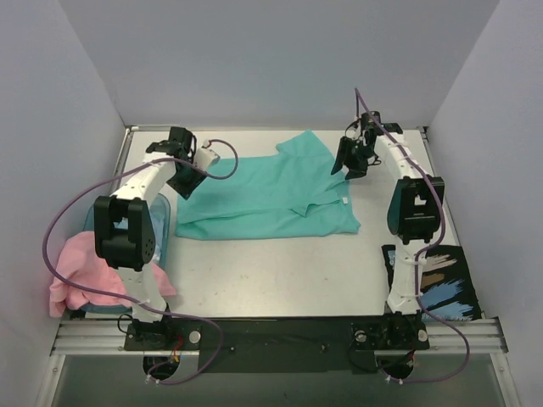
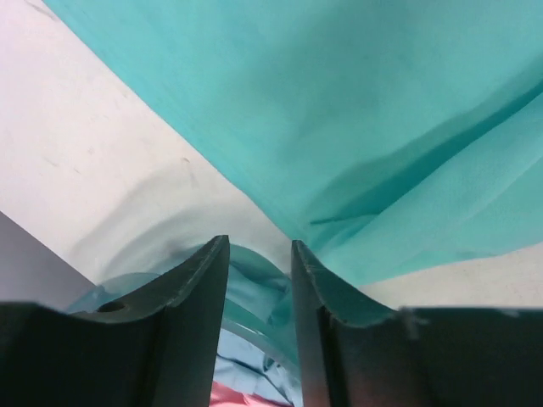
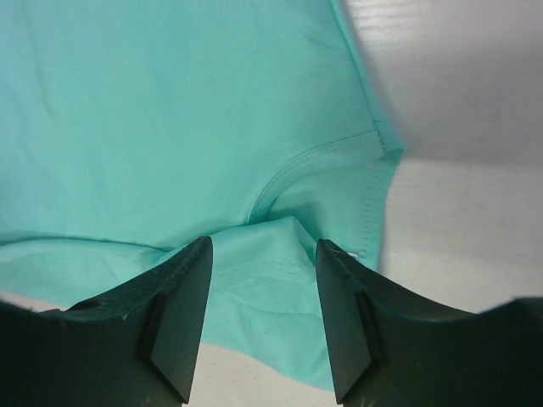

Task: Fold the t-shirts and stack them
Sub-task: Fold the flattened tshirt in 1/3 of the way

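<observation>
Teal-green cloth t-shirt [image 1: 271, 199] spread on white surface [image 1: 280, 271].
We find left fingers [image 2: 191, 292] slightly parted, right fingers [image 3: 182, 297] wider, both empty, at its opposite ends.

Light: bright, even, soft.
Shadows: faint on the tabletop [image 1: 280, 263].
Blur: right wrist view's far corner (overhead view crisp).

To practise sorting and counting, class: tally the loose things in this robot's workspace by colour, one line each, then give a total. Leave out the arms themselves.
Teal-green t-shirt: 1
Pale pink t-shirt: 1
Translucent blue tub: 1
Black sheet with blue streaks: 1
Light blue cloth: 1
Total: 5
</observation>
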You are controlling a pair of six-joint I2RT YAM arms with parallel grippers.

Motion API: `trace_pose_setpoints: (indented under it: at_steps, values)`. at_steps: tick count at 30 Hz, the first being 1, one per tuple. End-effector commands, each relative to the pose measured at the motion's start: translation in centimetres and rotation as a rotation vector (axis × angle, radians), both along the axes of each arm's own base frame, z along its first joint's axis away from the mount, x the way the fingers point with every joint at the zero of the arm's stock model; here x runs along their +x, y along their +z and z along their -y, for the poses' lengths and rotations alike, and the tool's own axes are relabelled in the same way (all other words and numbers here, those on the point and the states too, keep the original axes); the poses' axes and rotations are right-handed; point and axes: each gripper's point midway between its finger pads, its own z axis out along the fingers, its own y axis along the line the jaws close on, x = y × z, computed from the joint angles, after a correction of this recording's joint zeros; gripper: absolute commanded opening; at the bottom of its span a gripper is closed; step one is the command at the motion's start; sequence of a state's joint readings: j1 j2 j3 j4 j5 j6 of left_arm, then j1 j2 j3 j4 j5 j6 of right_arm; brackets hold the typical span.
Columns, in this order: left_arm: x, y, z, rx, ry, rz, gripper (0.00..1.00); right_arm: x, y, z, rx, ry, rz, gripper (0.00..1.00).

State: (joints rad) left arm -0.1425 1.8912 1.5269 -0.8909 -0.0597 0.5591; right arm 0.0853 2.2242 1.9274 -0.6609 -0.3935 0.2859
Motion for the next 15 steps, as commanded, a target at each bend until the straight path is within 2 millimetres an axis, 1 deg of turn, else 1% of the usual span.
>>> trace_pose_setpoints:
  at_steps: [1,2,3,4,5,6,7,8,9,10,11,12,13,14,15]
  values:
    - [1.9,3.6,2.8,-0.087,-0.115,0.113,0.42,-0.3,4.8,2.2,-0.061,-0.084,0.071,0.48]
    - [0.7,3.5,4.3,-0.104,-0.169,0.081,0.38,-1.7,5.3,3.0,-0.097,-0.096,0.066,0.48]
    - [-0.8,3.3,5.5,-0.143,-0.253,0.054,0.27,-2.4,5.4,3.3,-0.116,-0.093,0.063,0.46]
    - [-2.4,2.9,7.3,-0.160,-0.327,0.017,0.23,-4.3,5.2,3.9,-0.144,-0.096,0.042,0.42]
    - [-4.2,2.3,8.1,-0.162,-0.398,-0.018,0.18,-5.2,5.0,4.0,-0.150,-0.091,0.033,0.29]
    - [-5.4,1.8,9.3,-0.155,-0.457,-0.042,0.17,-7.0,4.3,3.8,-0.141,-0.079,0.007,0.15]
    - [-6.7,0.8,9.4,-0.136,-0.484,-0.074,0.16,-7.8,4.0,3.4,-0.125,-0.068,-0.005,0.10]
    - [-6.9,0.1,10.1,-0.128,-0.505,-0.071,0.14,-9.2,3.2,2.6,-0.083,-0.049,-0.035,0.03]
    - [-7.1,-0.8,10.0,-0.124,-0.501,-0.088,0.14,-9.8,2.8,2.2,-0.063,-0.048,-0.045,0.00]
    - [-6.6,-1.1,10.2,-0.127,-0.493,-0.072,0.13,-10.4,2.2,1.2,-0.024,-0.032,-0.053,0.00]
    - [-6.0,-1.9,10.0,-0.110,-0.464,-0.083,0.13,-10.7,1.7,0.5,0.004,-0.022,-0.057,0.00]
    - [-5.4,-2.3,9.9,-0.099,-0.451,-0.077,0.13,-11.0,1.0,0.1,0.007,-0.020,-0.061,0.00]
    - [-4.6,-2.9,9.6,-0.073,-0.429,-0.081,0.13,-11.2,0.4,0.0,0.011,-0.036,-0.079,0.00]
    - [-4.0,-3.2,9.4,-0.065,-0.414,-0.072,0.12,-11.6,-0.6,-0.1,0.010,-0.037,-0.106,0.00]
    - [-3.3,-3.5,9.3,-0.055,-0.403,-0.072,0.12,-11.7,-1.1,0.0,0.003,-0.052,-0.119,0.00]
